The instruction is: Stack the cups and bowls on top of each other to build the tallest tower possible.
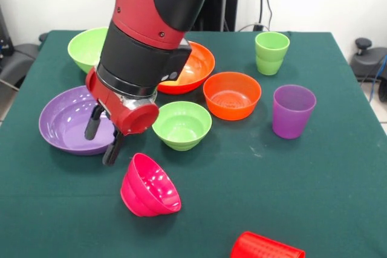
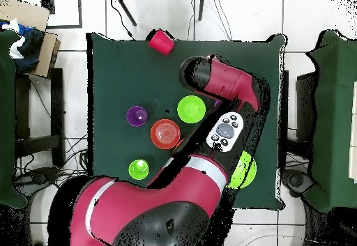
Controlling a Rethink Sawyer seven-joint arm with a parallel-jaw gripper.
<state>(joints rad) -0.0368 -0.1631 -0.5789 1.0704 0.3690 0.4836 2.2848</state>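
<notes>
My gripper hangs open at the near right rim of the large purple bowl. One finger is over the bowl's inside and the other is outside the rim. A small magenta bowl lies tipped on its side just in front. To the right stand the small lime green bowl, the small orange bowl, the purple cup and the light green cup. A red cup lies on its side at the near edge.
The large orange bowl sits behind the arm, partly hidden. A large lime green bowl stands at the far left corner. The green-clothed table ends close to the red cup. In the overhead view the arm hides the gripper.
</notes>
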